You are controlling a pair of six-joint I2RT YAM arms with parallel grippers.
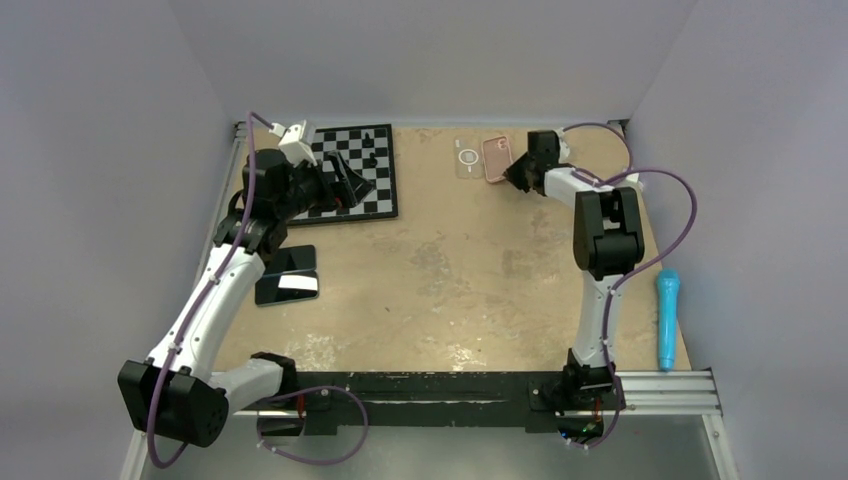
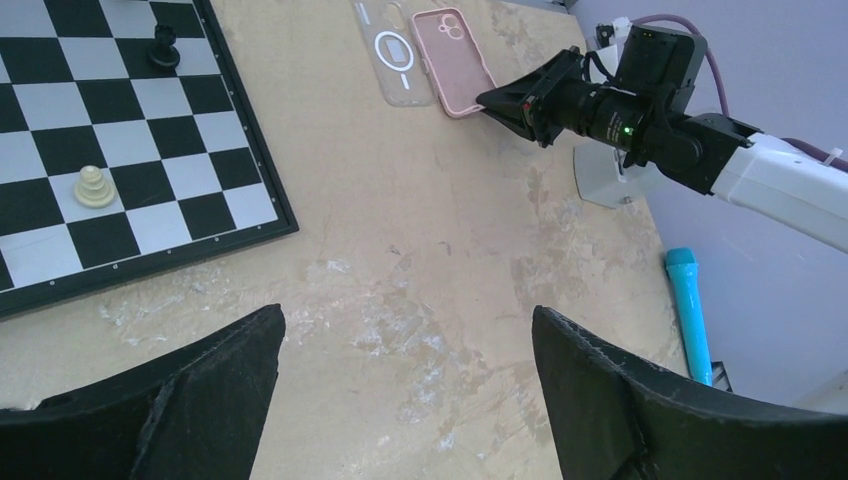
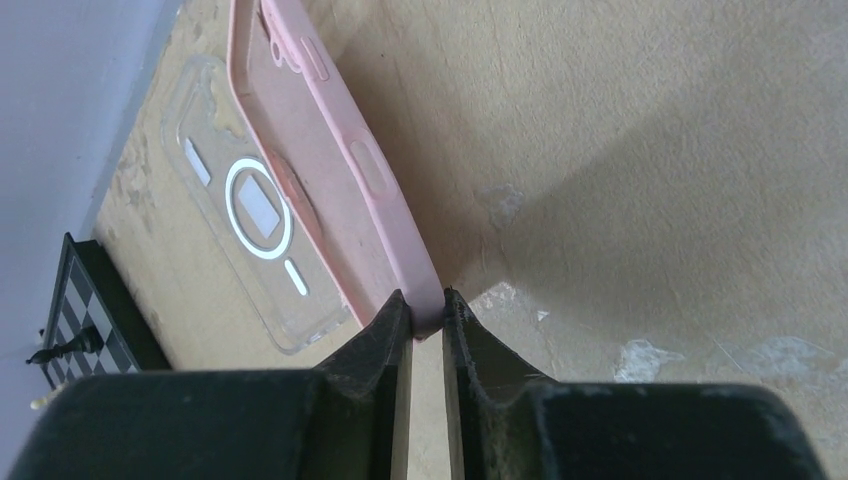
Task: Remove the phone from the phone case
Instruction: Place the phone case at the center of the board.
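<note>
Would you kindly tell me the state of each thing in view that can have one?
pink phone case: empty, one end pinched.
clear phone case: empty, lying flat beside the pink one.
right gripper: shut on the pink phone case.
left gripper: open, empty.
black smartphone: lying flat.
black chess piece: upright.
white pawn: upright.

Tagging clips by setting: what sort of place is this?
Likely a robot lab cell: a worn tabletop boxed in by plain walls, left arm and right arm bolted to a metal rail.
</note>
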